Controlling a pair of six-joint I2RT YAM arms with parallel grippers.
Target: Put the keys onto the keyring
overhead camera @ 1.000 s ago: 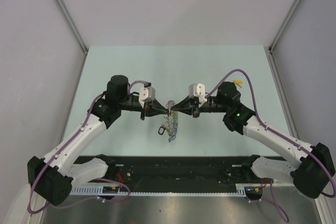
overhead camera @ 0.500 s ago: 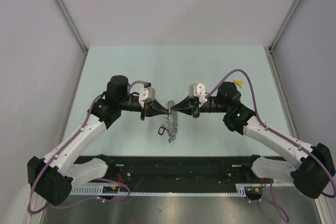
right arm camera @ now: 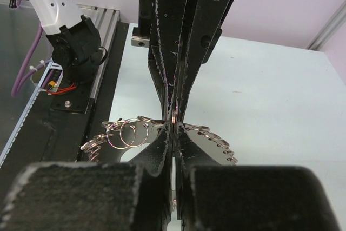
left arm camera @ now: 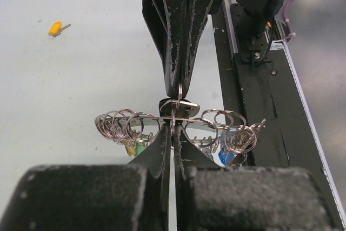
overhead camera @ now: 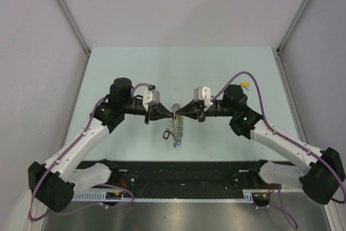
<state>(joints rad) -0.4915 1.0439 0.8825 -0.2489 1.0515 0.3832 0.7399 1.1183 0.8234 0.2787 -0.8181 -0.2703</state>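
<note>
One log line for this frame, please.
left gripper: jaws shut on keyring | right gripper: jaws shut on keyring, tips meeting | yellow-tagged key: loose on table

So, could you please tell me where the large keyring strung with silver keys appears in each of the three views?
Top external: the large keyring strung with silver keys sits near the centre.
Left wrist: the keyring spans the lower middle.
Right wrist: the keyring lies low, either side of centre.
Shared landmark: the long black rail, at the bottom from above, on the right in left wrist, on the left in right wrist.
</note>
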